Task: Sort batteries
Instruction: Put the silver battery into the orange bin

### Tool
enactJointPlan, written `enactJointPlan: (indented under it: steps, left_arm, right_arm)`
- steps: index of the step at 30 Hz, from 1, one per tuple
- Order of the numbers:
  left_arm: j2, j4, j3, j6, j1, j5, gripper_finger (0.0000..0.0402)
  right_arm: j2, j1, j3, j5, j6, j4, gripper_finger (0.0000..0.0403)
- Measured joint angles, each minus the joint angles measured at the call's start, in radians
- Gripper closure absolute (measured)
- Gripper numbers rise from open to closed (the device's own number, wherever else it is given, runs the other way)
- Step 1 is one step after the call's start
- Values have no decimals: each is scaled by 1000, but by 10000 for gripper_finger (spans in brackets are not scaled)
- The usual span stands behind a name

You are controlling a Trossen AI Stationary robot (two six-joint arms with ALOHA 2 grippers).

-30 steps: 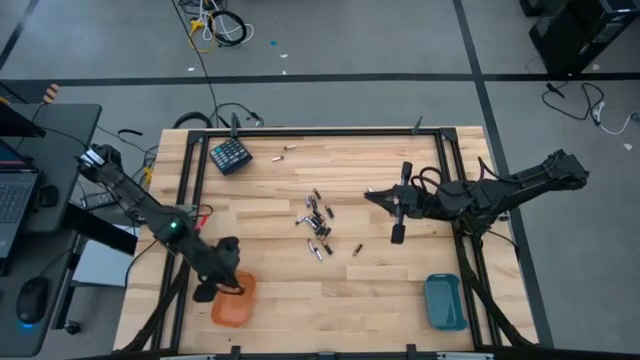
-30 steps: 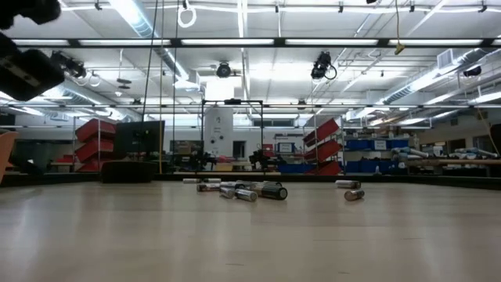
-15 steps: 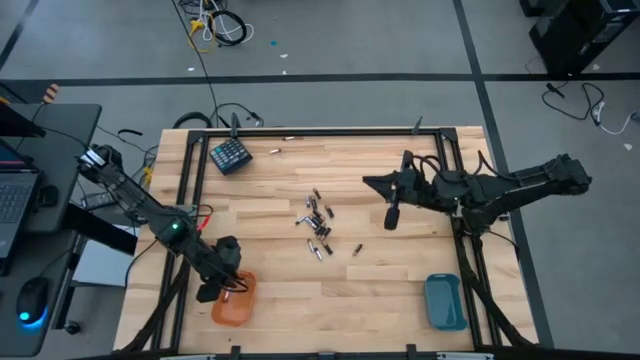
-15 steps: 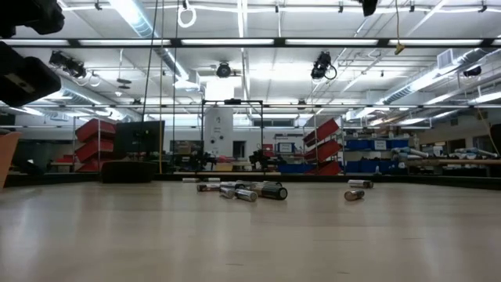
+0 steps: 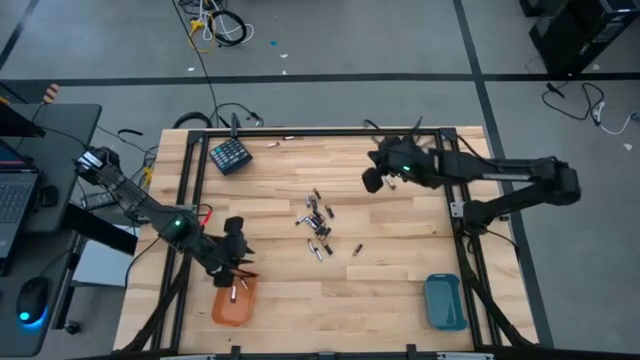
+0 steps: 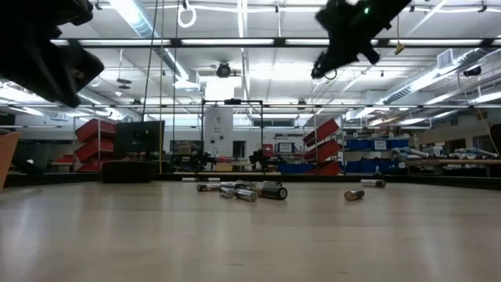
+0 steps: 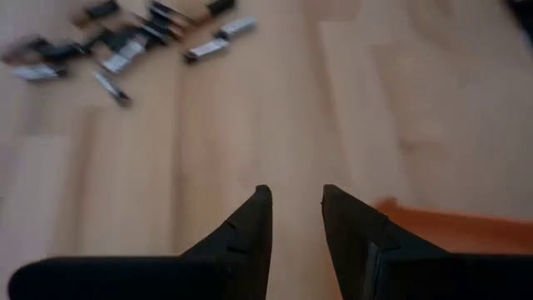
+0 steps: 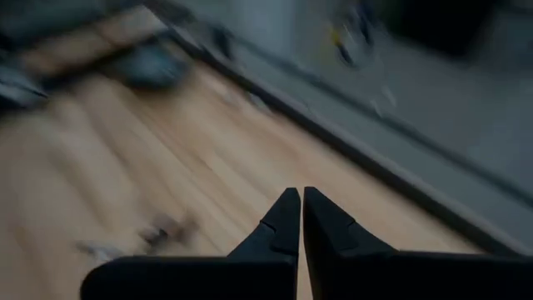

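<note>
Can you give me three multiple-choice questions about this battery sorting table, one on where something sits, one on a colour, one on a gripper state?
1. Where does the orange plastic tray sit in the high view?
A. near table corner on the left arm's side
B. far edge by the dark teal keypad-like block
C. middle of the wooden table

2. What colour is the tray on the right arm's side?
A. red
B. blue-teal
C. white

3. How do the left gripper's fingers stand?
A. clamped on a battery
B. pressed together
C. apart, nothing between them

Answers: 1 A, it lies at the near corner by the left gripper. 2 B, the high view shows it blue-teal. 3 C, the left wrist view shows bare wood in the gap between them.
</note>
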Motion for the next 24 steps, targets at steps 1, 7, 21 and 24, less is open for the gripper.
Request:
enactJointPlan:
  steps: [1,7,21,24]
  left_arm:
    - [0,0,0,10,3,-21,298]
    - [0,0,0,49,14,-93,298]
    - [0,-2,0,51,14,-103,298]
    - [0,-1,0,51,14,-103,298]
  right_arm:
    - [27,-19,29,-2,42,-90,396]
    - [185,-143,108,-91,188,-472,395]
    - [389,-319,73,-237,109,-542,331]
    - [417,-370,73,-237,101,-542,314]
